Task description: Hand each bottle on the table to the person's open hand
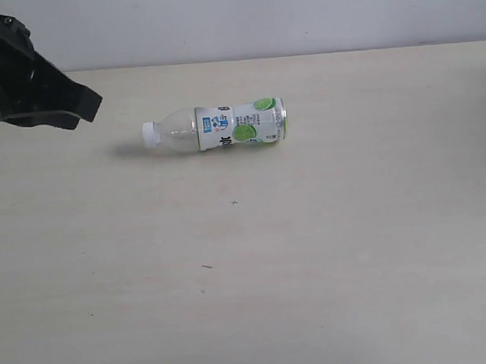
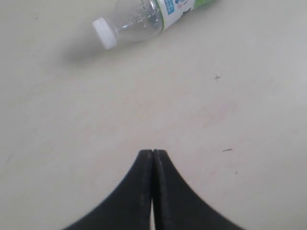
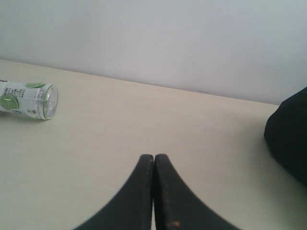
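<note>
One clear bottle (image 1: 216, 127) with a white cap and a white-and-green lime label lies on its side on the pale beige table (image 1: 311, 251), cap pointing left. The left wrist view catches its cap and neck, bottle (image 2: 139, 21); the right wrist view shows its base end, bottle (image 3: 29, 99). My left gripper (image 2: 152, 152) is shut with nothing in it, hovering over bare table short of the cap. My right gripper (image 3: 154, 156) is also shut and empty, well away from the bottle's base. The other bottles and any hand are out of view.
A black arm part (image 1: 29, 78) fills the upper left corner of the exterior view. A dark rounded shape (image 3: 288, 143) sits at the edge of the right wrist view. A pale wall (image 1: 260, 20) runs behind the table's far edge.
</note>
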You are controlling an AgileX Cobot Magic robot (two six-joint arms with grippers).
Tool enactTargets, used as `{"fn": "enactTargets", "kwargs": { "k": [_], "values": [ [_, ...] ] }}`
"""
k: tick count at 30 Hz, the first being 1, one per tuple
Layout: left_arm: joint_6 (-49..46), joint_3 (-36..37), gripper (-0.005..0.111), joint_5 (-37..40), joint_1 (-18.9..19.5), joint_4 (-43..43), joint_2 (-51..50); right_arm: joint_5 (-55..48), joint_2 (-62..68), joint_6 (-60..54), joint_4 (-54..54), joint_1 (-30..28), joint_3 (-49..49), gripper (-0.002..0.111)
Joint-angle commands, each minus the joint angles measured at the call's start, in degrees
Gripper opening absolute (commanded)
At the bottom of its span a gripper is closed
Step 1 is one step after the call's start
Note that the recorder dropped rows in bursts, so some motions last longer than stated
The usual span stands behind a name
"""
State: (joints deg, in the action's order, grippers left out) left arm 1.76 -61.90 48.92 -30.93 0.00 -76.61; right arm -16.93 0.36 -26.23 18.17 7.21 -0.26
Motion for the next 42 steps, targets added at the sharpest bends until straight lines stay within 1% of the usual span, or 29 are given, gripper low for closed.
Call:
{"fn": "enactTargets", "kwargs": {
  "k": [1,11,24,30,35,38,42],
  "values": [
    [-0.83,0.36,0.000,-2.71,0.02,-0.85,0.65,0.50,-0.36,-0.04,-0.12,-0.21,0.26,0.000],
    [-1.35,0.90,0.000,-3.26,0.02,-0.85,0.65,0.50,-0.36,-0.04,-0.12,-0.21,0.26,0.000],
    [0.85,10.08,0.000,-18.06,0.02,-1.55,0.87,0.50,-0.36,-0.04,-0.12,-0.21,0.26,0.000],
    [1.26,18.00,0.000,-27.05,0.02,-1.69,4.31,0.50,-0.36,-0.04,-0.12,-0.21,0.26,0.000],
    [1.88,25.99,0.000,-30.09,0.02,-1.69,9.76,0.50,-0.36,-0.04,-0.12,-0.21,0.26,0.000],
    [2.11,30.18,0.000,-33.55,0.02,-1.78,13.61,0.50,-0.36,-0.04,-0.12,-0.21,0.26,0.000],
    [3.43,34.00,0.000,-36.35,0.02,-1.78,17.40,0.50,-0.36,-0.04,-0.12,-0.21,0.26,0.000]
  ]
}}
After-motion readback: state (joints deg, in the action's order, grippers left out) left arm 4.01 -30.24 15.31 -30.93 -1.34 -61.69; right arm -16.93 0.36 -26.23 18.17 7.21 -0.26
